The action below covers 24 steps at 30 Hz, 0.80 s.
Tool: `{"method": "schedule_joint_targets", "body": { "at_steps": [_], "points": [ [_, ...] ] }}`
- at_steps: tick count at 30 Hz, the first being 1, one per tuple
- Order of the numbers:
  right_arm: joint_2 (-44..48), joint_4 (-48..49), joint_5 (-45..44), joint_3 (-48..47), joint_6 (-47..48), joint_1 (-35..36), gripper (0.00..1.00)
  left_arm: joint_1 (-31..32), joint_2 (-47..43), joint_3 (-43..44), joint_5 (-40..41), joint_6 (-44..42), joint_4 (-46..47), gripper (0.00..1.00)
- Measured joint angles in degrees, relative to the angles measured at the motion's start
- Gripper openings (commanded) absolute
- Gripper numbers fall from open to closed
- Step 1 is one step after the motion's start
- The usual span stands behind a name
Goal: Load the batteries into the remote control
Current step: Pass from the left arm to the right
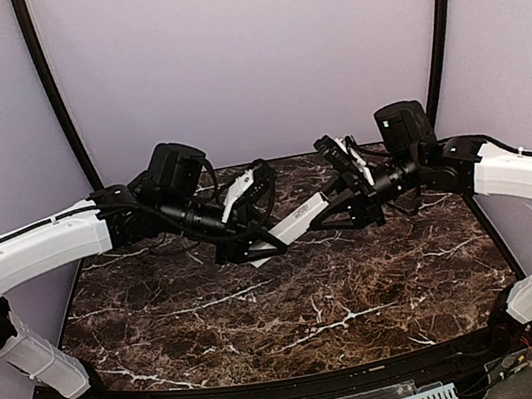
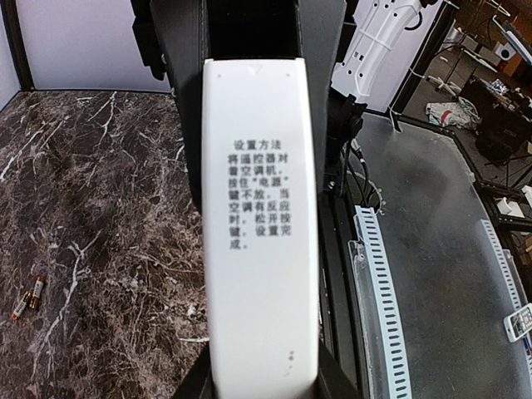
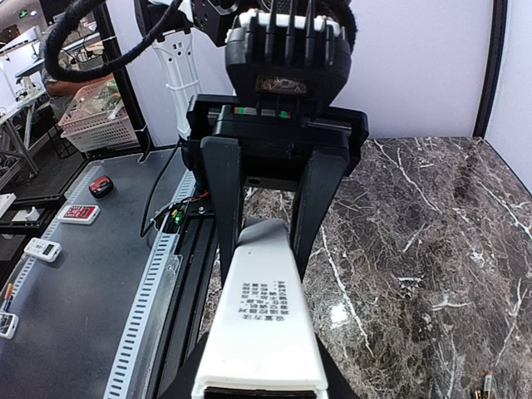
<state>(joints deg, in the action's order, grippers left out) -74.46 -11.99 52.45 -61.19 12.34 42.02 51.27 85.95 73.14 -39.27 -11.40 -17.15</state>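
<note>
Top view: remote control point(image 1: 299, 218) is hanging above the far middle of the marble worktop point(image 1: 268, 341), bridging both claws. Left claw point(image 1: 256, 248) is clamping its left end and right claw point(image 1: 341, 206) is pinching its right end, both narrowly parted. Left wrist view is adding two batteries point(image 2: 27, 298) lying on the worktop, plus Chinese print point(image 2: 259, 195) headed "设置方法". In the right wrist view that print is showing too small to read.

My left gripper point(image 1: 253, 247) holds the remote point(image 1: 300, 219) at its left end and my right gripper point(image 1: 345, 205) at its right end, above the bench point(image 1: 264, 311). 2 batteries point(image 2: 27, 298) lie on the bench behind the remote.
</note>
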Motion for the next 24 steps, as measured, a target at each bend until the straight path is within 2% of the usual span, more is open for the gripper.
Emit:
{"method": "schedule_joint_targets", "body": {
  "at_steps": [8, 20, 24],
  "points": [
    [0.94, -0.28, -1.05, 0.00, -0.24, -0.02, 0.00, -0.24, -0.17, 0.02, 0.11, -0.61, 0.13, 0.23],
    [1.18, -0.04, -0.63, 0.07, -0.55, -0.28, 0.00, -0.44, -0.39, 0.02, 0.11, -1.55, -1.11, 0.41],
    [1.44, 0.00, -0.11, 0.07, -0.63, -0.57, 0.00, -0.66, -0.42, 0.02, 0.42, -2.08, -2.89, 0.41]
  ]
}}
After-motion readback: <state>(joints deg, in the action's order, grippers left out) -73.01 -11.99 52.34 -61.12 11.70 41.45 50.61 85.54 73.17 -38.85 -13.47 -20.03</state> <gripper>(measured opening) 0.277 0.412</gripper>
